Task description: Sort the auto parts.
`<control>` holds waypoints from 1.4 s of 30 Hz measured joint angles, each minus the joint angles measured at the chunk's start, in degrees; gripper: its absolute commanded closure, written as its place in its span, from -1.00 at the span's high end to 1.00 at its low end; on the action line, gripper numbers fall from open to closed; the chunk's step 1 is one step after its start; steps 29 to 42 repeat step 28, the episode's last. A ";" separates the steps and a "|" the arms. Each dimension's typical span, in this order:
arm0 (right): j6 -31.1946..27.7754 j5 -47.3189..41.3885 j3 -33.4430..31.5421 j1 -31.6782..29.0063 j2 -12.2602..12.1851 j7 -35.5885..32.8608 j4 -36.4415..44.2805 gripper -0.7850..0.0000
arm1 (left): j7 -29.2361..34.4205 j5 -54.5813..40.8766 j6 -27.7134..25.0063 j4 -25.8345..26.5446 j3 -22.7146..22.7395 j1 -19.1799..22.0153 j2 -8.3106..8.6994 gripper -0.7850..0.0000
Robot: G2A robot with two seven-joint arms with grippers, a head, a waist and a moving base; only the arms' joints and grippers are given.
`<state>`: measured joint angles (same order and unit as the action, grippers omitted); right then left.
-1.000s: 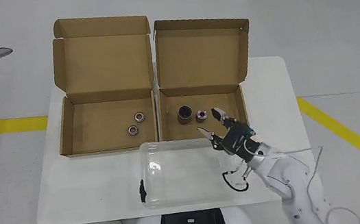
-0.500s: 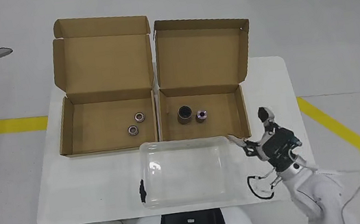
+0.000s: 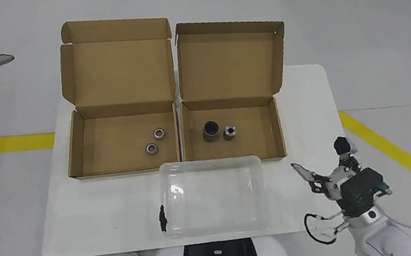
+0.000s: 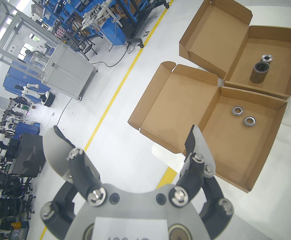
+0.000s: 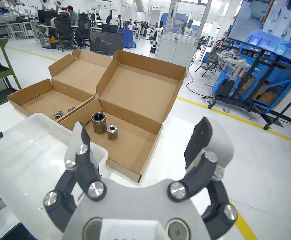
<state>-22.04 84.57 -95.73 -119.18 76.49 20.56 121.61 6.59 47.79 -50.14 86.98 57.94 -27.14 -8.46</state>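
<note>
From above: my right claw [image 3: 322, 160] hangs over the table's [image 3: 309, 105] right edge, toward the near-right corner. Its fingers are apart with nothing between them. Two open boxes sit side by side along the far edge. The left box [image 3: 109, 145] holds two bearings [image 3: 160, 133], and the right box [image 3: 257, 132] holds a sleeve [image 3: 211, 131] and a bush [image 3: 229, 132]. The tray [image 3: 213, 194] sits at the middle of the near edge, touching or almost touching both boxes, and I can make out no part in it.

From my left wrist: my left claw [image 4: 124, 134] is spread wide and empty. It is out over the floor, well off the table's far-left corner. The bearings lie flat on the left box's floor, near each other but apart, with their bores facing up.

From my right wrist: the sleeve stands on end with its bore up, so its long axis is vertical. The bush stands just beside it, shorter, also with its bore up. The stretch of tray beneath my fingers looks bare.

With all four parts boxed by kind and both claws empty, I judge the sorting done or nearly so. The next move calls for a look over the tray for a stray part. If one turns up, I would drop in from above with my fingers spread and carry it to the box holding its kind. If none does, I can stay clear of the table.
</note>
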 measured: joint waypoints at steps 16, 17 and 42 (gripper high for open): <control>4.39 0.63 -1.92 -5.63 -0.17 0.07 6.31 1.00 | 0.00 0.00 0.00 0.00 0.00 0.00 0.00 1.00; 4.37 0.63 -1.92 -5.62 -0.17 0.07 6.31 1.00 | 0.00 0.00 0.00 0.00 0.00 0.00 0.00 1.00; 4.36 0.61 -1.93 -5.62 -0.17 0.08 6.30 1.00 | 0.00 0.00 0.00 0.00 0.00 0.00 0.00 1.00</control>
